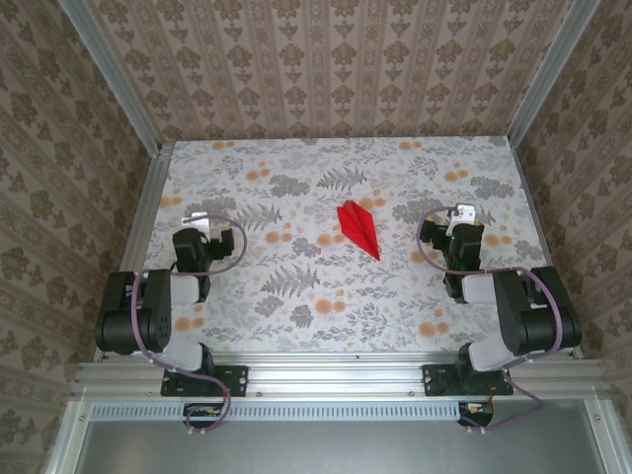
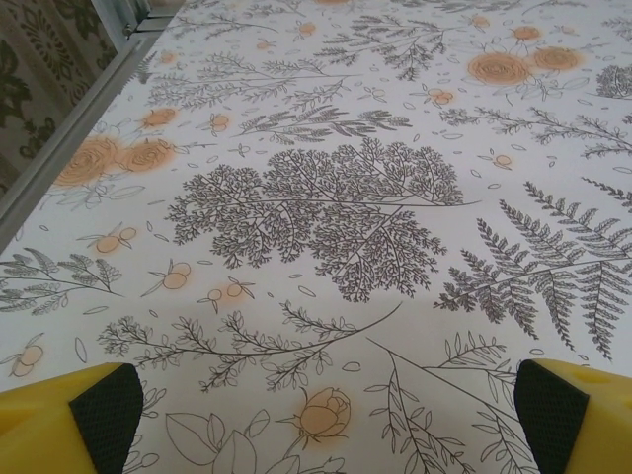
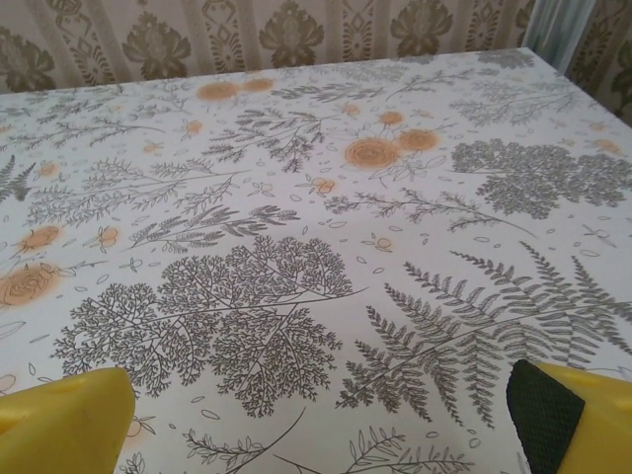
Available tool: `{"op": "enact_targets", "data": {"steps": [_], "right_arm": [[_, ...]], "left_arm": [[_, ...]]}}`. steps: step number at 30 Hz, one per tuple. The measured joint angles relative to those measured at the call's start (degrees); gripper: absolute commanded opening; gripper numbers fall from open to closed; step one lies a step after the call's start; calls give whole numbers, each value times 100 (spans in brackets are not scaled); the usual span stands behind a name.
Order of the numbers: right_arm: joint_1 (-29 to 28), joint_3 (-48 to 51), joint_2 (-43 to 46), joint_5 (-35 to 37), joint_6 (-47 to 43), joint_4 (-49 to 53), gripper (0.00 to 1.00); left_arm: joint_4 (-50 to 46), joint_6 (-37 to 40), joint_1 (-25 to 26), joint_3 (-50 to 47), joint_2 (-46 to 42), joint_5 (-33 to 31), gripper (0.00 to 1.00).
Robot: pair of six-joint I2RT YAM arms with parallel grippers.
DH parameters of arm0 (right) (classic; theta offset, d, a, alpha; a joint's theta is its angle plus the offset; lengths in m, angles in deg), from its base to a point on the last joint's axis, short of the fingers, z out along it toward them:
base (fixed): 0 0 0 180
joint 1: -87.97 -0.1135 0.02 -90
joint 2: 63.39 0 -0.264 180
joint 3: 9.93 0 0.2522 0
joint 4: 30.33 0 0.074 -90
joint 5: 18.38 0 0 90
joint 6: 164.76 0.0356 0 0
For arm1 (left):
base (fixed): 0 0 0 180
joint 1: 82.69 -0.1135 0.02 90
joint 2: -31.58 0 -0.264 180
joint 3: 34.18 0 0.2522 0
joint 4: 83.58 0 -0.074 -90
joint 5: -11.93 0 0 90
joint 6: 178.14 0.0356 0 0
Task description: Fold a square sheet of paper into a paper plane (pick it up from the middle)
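- The paper plane (image 1: 358, 229), a slim pointed dart of bright red paper with a centre crease, lies near the middle of the table, a little toward the far edge and slightly right of centre. Its nose points at the near edge, slanting toward the right arm's side.
- It lies free, with nothing touching it, roughly between the two grippers and well apart from both.
- The table (image 1: 296, 178) has a pale printed top of grey ferns and orange flowers, with aluminium rails (image 1: 148, 212) along its edges.
- The left gripper (image 2: 326, 420) sits near the table's left edge. In its wrist view the yellow fingers (image 2: 49, 420) with black pads stand wide apart, with only the printed surface between them. It holds nothing.
- The right gripper (image 3: 321, 415) sits near the table's right edge. Its jaws are likewise spread wide and hold nothing.
- Judging by the finished dart shape and both arms drawn back to their own sides, the folding looks complete and the task is at or very near its end.
- The next move probably calls for little. If a crease needs firming, a gripper would have to reach in toward the table's middle and press or pinch lightly, since thin paper slides and crumples easily.
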Motion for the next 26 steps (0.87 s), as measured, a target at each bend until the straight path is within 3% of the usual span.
{"op": "enact_targets", "data": {"steps": [26], "right_arm": [[0, 2, -164, -109, -35, -201, 100]], "left_arm": [[-4, 149, 94, 223, 0, -94, 100]]}}
